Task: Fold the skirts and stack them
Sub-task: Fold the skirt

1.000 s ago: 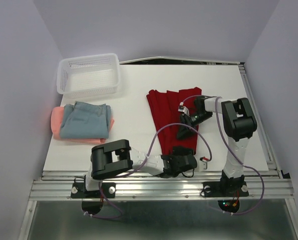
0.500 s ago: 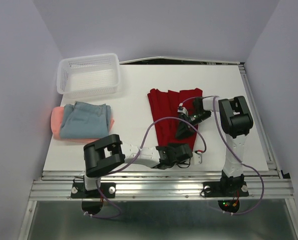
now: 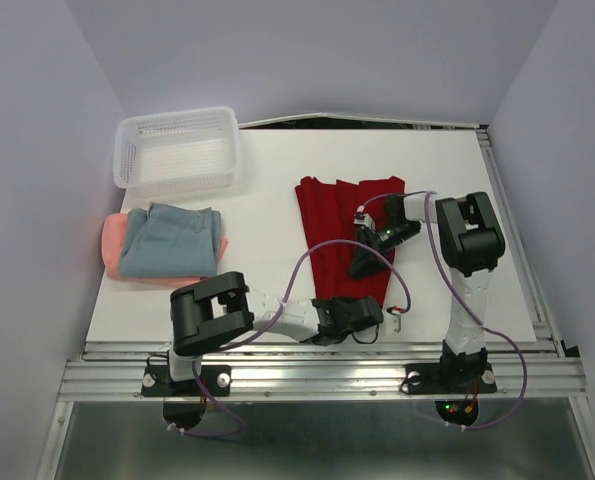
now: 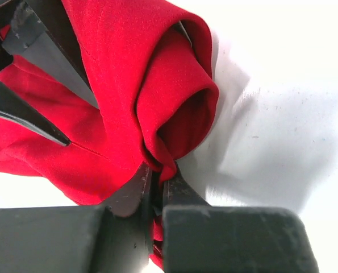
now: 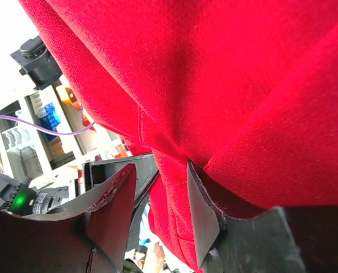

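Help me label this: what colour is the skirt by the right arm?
The skirt is plain red; clearest in the left wrist view.

Left gripper [image 4: 157, 183], lately wide, now tight on dark red skirt's [image 4: 129, 85] hem.

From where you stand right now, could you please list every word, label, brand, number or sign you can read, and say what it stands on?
None can be read in any view.
The dark red skirt, blue-grey skirt, salmon-pink skirt and white mesh basket show no print or label.
The shelves behind the cloth in the right wrist view hold coloured items, too blurred to read.
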`<state>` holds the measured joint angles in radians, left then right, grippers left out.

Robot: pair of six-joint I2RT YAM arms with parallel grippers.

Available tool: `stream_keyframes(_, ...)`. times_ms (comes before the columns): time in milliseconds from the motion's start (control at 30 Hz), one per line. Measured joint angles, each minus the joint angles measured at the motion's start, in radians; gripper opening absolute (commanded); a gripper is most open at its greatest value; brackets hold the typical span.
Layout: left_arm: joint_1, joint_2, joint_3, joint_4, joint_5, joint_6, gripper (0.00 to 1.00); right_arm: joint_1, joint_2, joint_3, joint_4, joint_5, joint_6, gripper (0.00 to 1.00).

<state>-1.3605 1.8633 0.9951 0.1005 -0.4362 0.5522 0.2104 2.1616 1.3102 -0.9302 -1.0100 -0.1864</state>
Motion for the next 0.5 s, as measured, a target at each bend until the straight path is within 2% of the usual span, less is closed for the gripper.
stream_keyframes(233,0.020,-0.047,0.076,-0.172,0.092,-0.002,0.00,0.012,-0.034,0.000,0.008,0.039,0.001,0.51)
stream_keyframes(333,0.028,-0.083,0.125,-0.271,0.148,-0.009,0.00,0.016,-0.061,0.002,0.018,0.076,0.000,0.56)
stream_keyframes(433,0.027,-0.114,0.158,-0.353,0.209,-0.012,0.00,0.016,-0.084,0.029,0.019,0.113,0.001,0.68)
stream_keyframes(500,0.029,-0.130,0.182,-0.411,0.256,-0.014,0.00,0.016,-0.100,0.070,0.019,0.141,0.002,0.71)
